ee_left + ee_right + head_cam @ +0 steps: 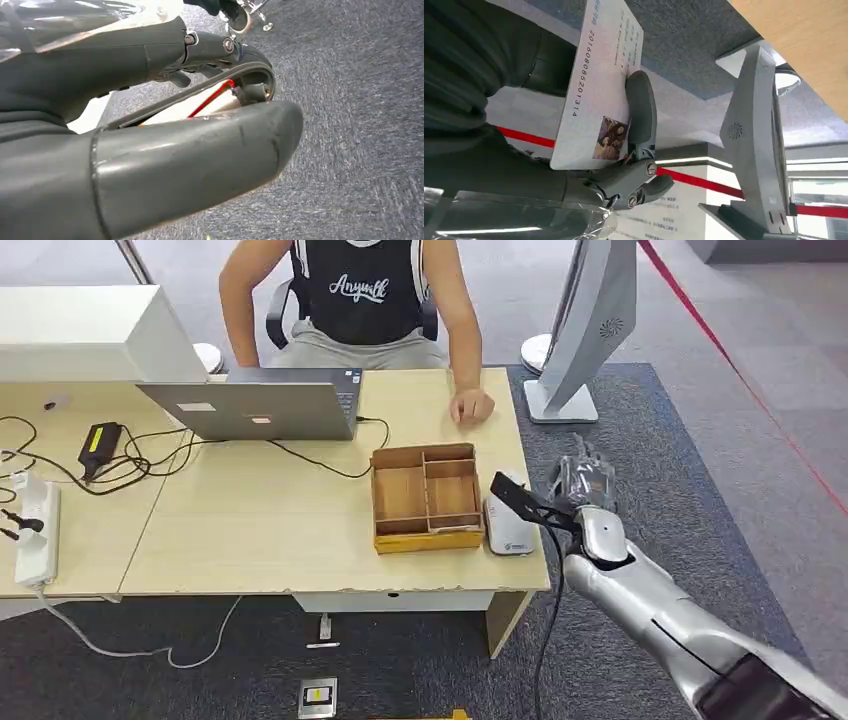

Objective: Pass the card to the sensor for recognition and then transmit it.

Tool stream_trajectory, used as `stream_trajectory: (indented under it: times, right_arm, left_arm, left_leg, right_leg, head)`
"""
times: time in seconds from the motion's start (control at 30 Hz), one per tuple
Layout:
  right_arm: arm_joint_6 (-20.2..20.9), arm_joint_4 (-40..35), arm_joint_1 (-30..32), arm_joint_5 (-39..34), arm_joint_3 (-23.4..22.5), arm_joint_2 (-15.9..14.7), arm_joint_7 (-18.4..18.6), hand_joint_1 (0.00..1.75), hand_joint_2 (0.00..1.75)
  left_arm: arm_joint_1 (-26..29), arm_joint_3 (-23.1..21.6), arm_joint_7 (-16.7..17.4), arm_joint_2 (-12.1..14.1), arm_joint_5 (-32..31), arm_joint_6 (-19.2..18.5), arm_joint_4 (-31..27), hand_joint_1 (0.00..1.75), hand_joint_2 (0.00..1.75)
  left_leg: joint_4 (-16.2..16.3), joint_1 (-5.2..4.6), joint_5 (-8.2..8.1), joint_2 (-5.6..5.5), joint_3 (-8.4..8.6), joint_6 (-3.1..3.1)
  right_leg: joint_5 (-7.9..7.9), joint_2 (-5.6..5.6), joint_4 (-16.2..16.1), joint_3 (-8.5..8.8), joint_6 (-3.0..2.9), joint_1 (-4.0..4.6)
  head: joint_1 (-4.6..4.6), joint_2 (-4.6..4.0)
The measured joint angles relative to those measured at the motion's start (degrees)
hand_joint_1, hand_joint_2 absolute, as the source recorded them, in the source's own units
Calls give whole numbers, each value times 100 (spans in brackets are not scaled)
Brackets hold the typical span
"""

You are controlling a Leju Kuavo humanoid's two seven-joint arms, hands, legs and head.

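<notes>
The table is made of pale wood with a smooth, matt top. The tray is made of darker wood, plain and dull. The sensor looks like smooth white plastic. The card is made of smooth plastic with a soft shine, and it is held by the right hand, whose fingers are dark, matt plastic. The right arm is shiny silver metal. The carpet is grey cloth, rough and fuzzy. The laptop is matt grey.
</notes>
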Motion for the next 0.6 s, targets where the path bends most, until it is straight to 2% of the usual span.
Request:
stream_trajectory:
  times: [0.3,0.6]
  right_arm:
    - [-4,28,172,-149,2,-28,-48,175,175]
    - [-18,219,269,-206,72,153,-396,175,175]
  left_arm:
    - [0,-83,-29,11,2,-13,0,0,0]
    - [-2,-142,59,11,39,-35,0,0,0]
  left_leg:
    - [-1,0,0,0,-1,0]
    - [-2,1,0,0,-1,0]
  right_leg:
    - [0,0,0,0,0,0]
    - [0,0,1,1,0,1]
  head:
    - [0,0]
    - [-2,0]
